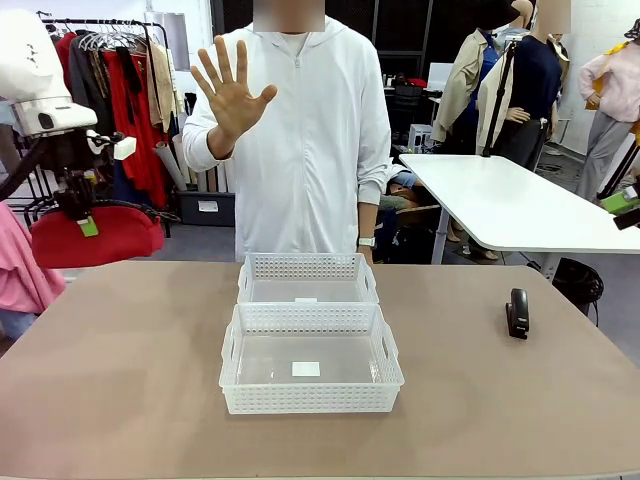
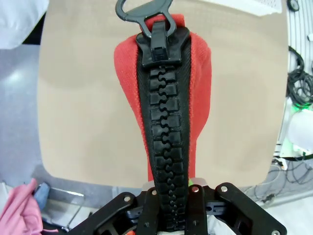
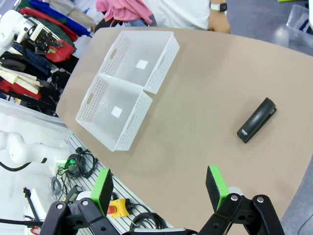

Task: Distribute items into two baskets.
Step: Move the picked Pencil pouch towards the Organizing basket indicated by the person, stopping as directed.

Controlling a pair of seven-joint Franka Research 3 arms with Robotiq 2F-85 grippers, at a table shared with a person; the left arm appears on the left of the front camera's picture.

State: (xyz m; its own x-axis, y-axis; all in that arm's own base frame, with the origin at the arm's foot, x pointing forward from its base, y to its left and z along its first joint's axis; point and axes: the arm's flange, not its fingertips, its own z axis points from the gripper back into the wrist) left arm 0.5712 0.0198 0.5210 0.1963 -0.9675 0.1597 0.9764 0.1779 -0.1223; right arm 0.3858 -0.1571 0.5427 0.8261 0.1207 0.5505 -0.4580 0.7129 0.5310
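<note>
- While hung above the worktop's (image 1: 130,360) left side, the red pouch (image 1: 120,238) is clamped by the left end effector (image 1: 88,222), its fingers closed on the black zipper (image 2: 164,122).
- The right end effector (image 3: 164,188) is held with green pads (image 3: 102,188) wide apart, gripping nothing.
- The black stapler (image 1: 517,312) is laid on the worktop, well right of the near basket (image 1: 310,400) and far basket (image 1: 308,267), which are set touching.

The far basket (image 1: 307,266) touches behind the near basket (image 1: 310,398), centred on the table (image 1: 120,390). The stapler (image 1: 517,312) lies right; the pouch (image 1: 95,235) hangs left.
</note>
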